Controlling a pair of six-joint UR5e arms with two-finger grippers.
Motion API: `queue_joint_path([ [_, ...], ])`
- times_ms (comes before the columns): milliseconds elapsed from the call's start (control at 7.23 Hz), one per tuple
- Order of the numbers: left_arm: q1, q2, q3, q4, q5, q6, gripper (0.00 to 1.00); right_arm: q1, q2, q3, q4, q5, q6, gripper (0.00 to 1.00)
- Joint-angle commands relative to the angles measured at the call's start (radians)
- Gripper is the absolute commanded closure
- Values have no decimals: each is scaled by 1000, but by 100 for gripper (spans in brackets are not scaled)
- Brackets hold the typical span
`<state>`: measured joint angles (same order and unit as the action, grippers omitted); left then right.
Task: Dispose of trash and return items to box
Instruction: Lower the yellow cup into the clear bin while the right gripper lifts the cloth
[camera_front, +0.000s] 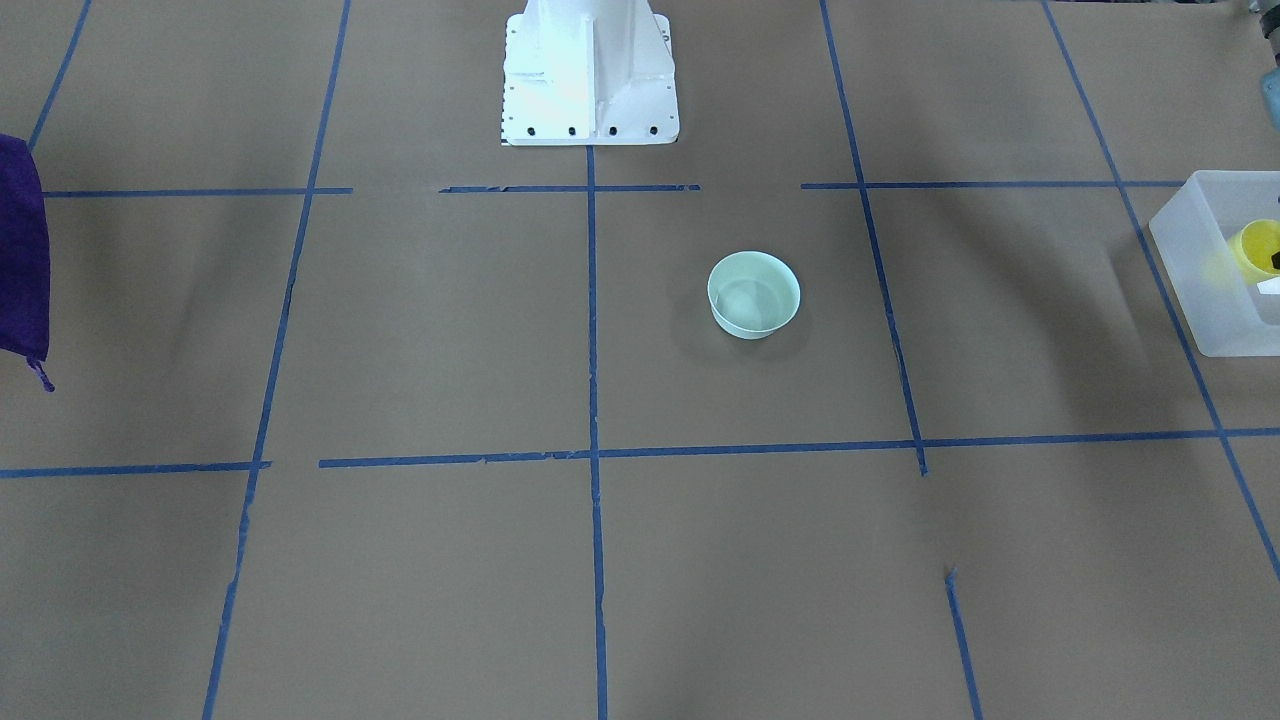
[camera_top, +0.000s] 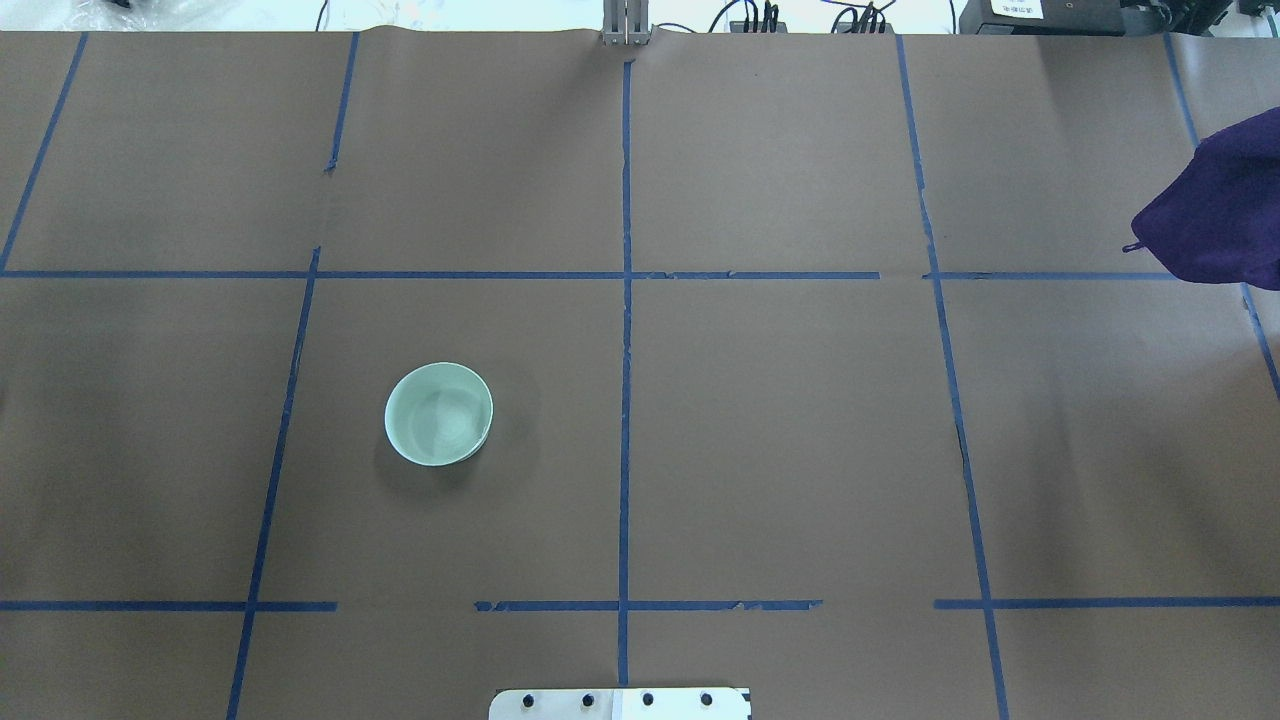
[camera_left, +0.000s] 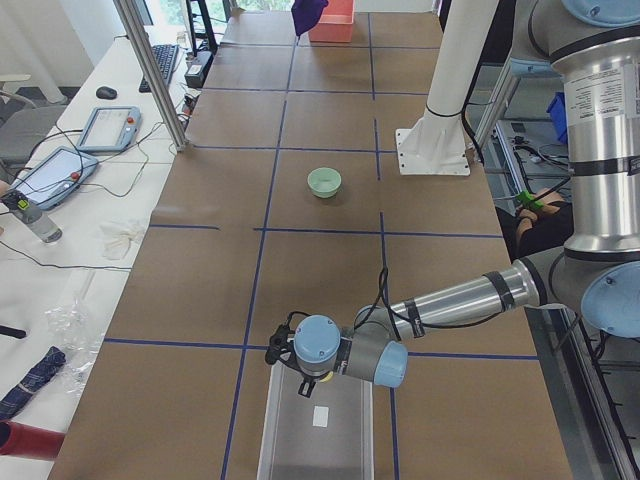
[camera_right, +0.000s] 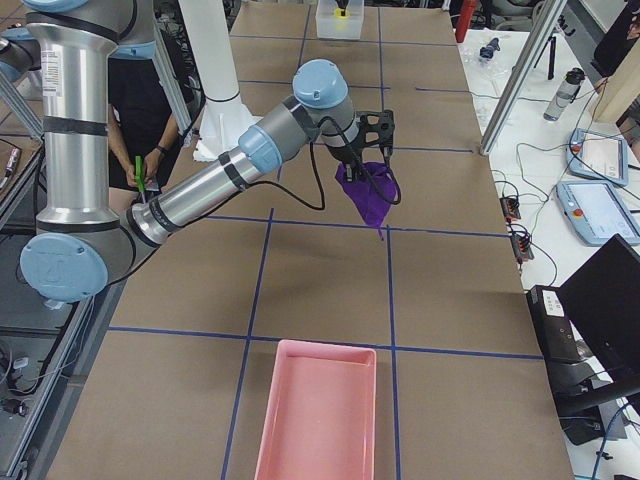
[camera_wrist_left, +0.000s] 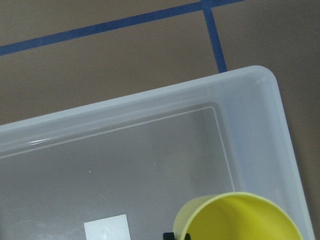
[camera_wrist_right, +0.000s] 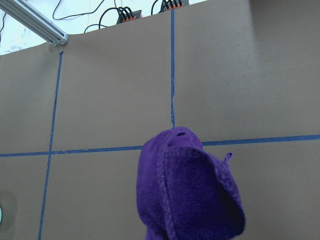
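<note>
**Front-facing view:** a pale green bowl (camera_front: 754, 295) stands upright on the brown-papered table (camera_front: 400, 350). Well to the bowl's right, at the frame edge, the translucent box (camera_front: 1195, 270) holds the yellow cup (camera_front: 1250, 248). Something dark sits at the cup's rim. Far to the bowl's left, a purple cloth (camera_front: 20, 260) is cut by the edge.

**Overhead view:** the cloth is far right of the bowl and farther up the table.

**Exterior left view:** the left gripper (camera_left: 306, 382) reaches down into the box, well nearer the camera than the bowl. Far beyond the bowl lies a pink tray (camera_left: 330, 22).

**Exterior right view:** the cloth hangs beneath the right gripper (camera_right: 355, 160), clear of the table. Its jaws are closed on the cloth.

**Left wrist view:** the cup sits inside the box near a corner, beside a white label (camera_wrist_left: 106, 228). Only a dark sliver of the gripper shows, so I cannot tell whether the jaws pinch the cup.

**Right wrist view:** the cloth fills the lower middle and covers the fingers.
</note>
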<state>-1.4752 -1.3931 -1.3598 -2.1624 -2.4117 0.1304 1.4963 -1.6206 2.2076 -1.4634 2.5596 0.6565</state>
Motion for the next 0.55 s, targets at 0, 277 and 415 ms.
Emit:
queue_joint_path([
  [0,4,-7,2,-11,37,3,31,-4,1,0,0,-4,-2,100],
  [277,4,-14,2,-13,39,6,9,-1,1,0,0,-4,0,100],
  [415,1,-14,-16,-8,42,8,4,-4,1,0,0,-9,0,100],
])
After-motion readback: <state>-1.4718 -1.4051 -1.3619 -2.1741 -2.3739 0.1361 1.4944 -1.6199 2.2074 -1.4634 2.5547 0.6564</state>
